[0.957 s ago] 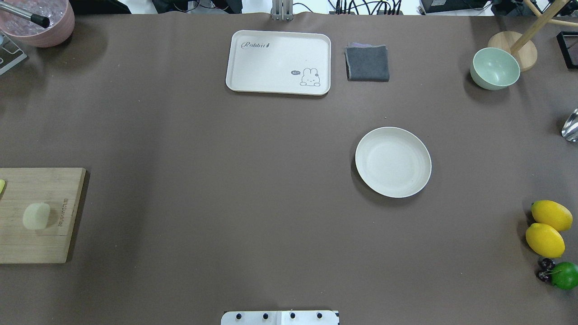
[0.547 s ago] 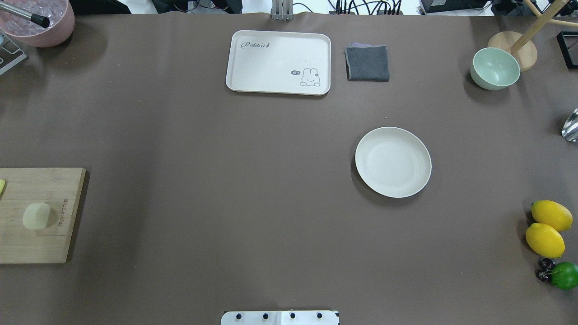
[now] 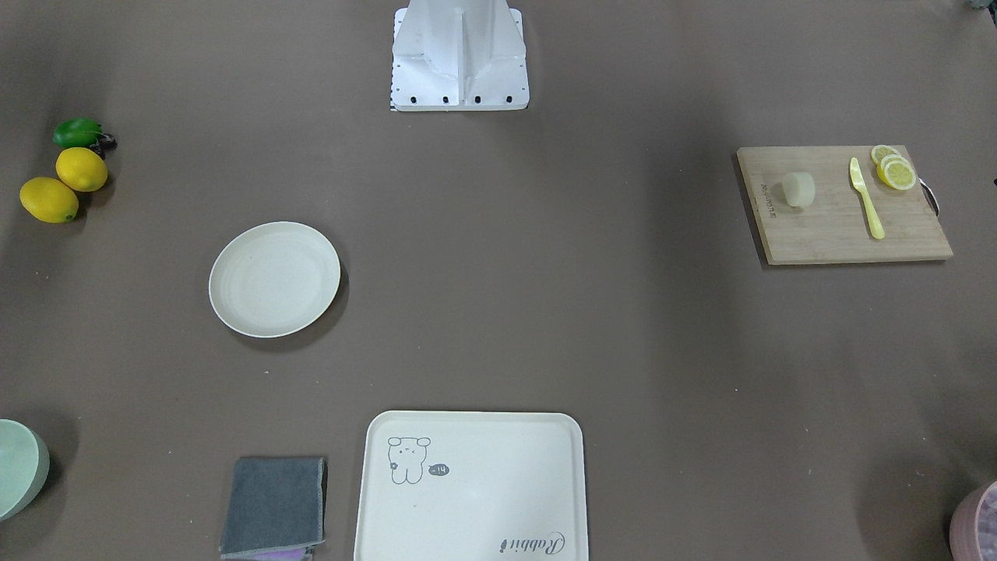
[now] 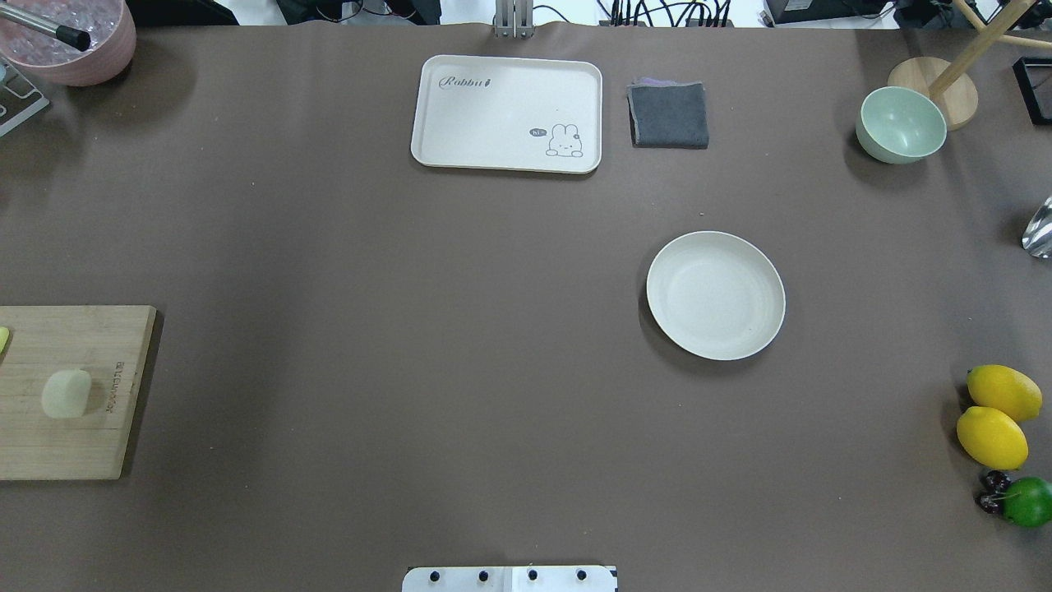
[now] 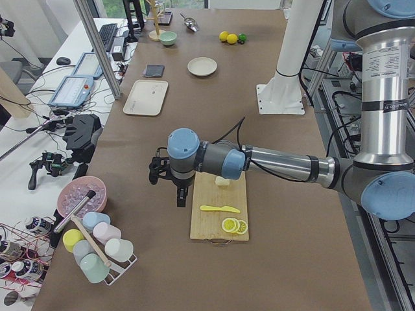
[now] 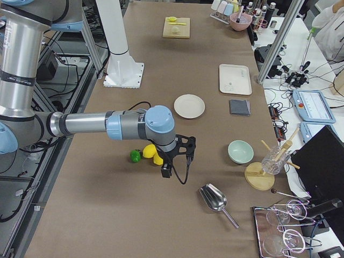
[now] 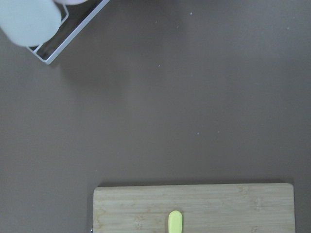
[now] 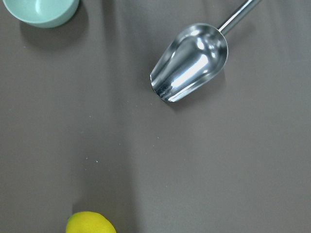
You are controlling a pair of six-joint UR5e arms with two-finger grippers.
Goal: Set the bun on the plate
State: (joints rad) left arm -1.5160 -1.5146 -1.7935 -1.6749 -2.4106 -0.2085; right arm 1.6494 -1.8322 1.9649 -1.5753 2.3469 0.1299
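Observation:
The bun [image 3: 798, 189] [image 4: 66, 393] is a small pale lump lying on a wooden cutting board [image 3: 833, 238] [image 4: 74, 448] at the robot's left end of the table. The plate [image 3: 274, 279] [image 4: 715, 294] is round, off-white and holds nothing, right of the table's middle. My left gripper [image 5: 181, 197] shows only in the exterior left view, hanging above the table beside the board, a little away from the bun [image 5: 222, 182]; I cannot tell whether it is open or shut. My right gripper [image 6: 166, 171] shows only in the exterior right view, above the lemons; its state cannot be told either.
A yellow knife [image 3: 866, 199] and lemon slices [image 3: 894, 171] share the board. A cream tray [image 4: 507, 113], a grey cloth [image 4: 669, 115] and a green bowl [image 4: 901, 125] lie at the far side. Two lemons [image 4: 996, 415], a lime [image 4: 1027, 501] and a metal scoop [image 8: 190, 62] are at the right end.

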